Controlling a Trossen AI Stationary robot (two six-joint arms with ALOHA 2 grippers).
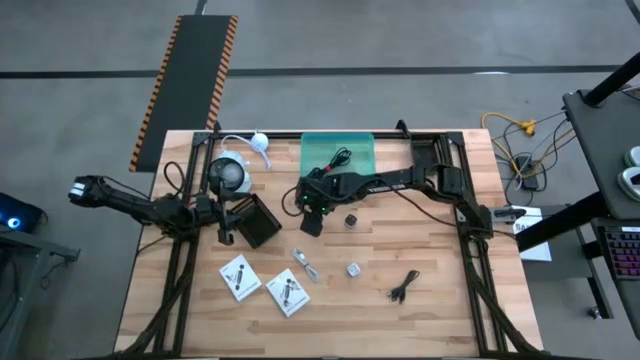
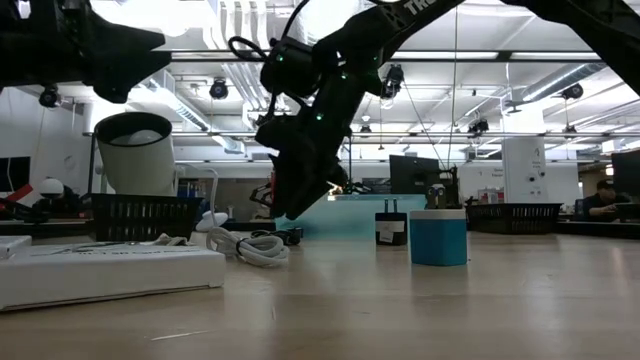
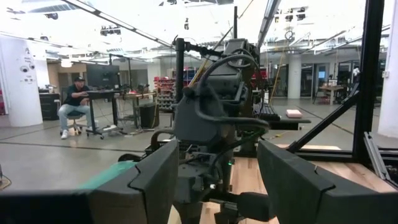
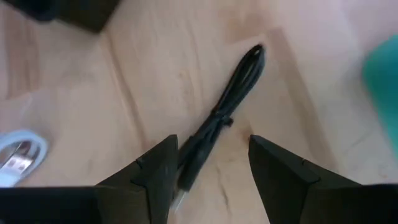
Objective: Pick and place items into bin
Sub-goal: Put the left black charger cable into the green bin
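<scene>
A black bundled cable lies flat on the wooden table. My right gripper is open and points steeply down over it, with the cable's near end between the two fingers and apart from both. In the high view this gripper hides the cable, just near of the teal bin, which holds another black cable. My left gripper waits open at the table's left, holding nothing. Two white packets, a white cable, two small bits and a black cable lie on the table.
A black square box stands just left of my right gripper, next to my left gripper. A white round device with its cord sits at the far left. The arms' black frame runs along both table sides.
</scene>
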